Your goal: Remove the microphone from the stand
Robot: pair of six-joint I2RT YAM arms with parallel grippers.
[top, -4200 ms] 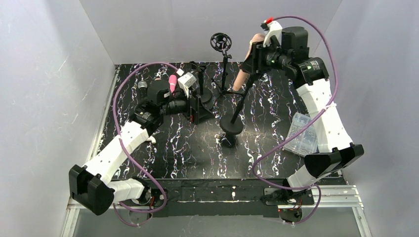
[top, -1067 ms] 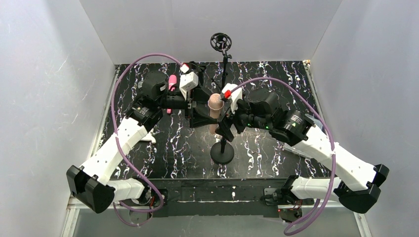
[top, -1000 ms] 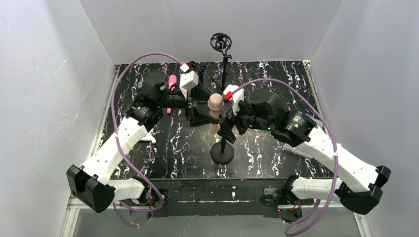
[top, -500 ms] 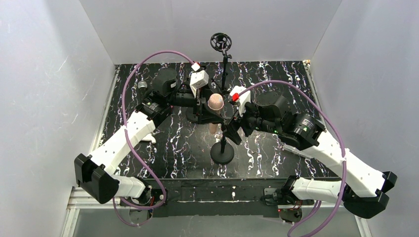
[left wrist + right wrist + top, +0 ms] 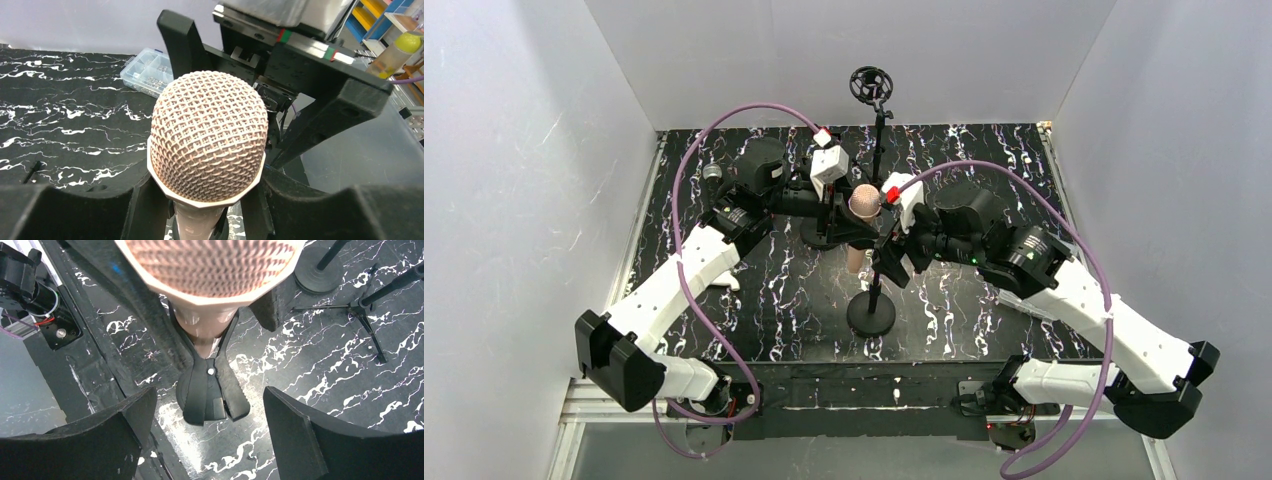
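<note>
Top external view has the pink microphone [image 5: 862, 203] upright in the clip of its stand [image 5: 871, 312], mid-worktop, left claw [image 5: 197, 215] at 9 o'clock flanking its neck, grip uncertain, right claw [image 5: 205, 440] at 4 o'clock spread wide, on a black white-veined worktop [image 5: 984, 170] within white walls [image 5: 824, 50].

No writing can be read in any view. The microphone [image 5: 207, 135] and table [image 5: 60, 115] show no legible marks.
</note>
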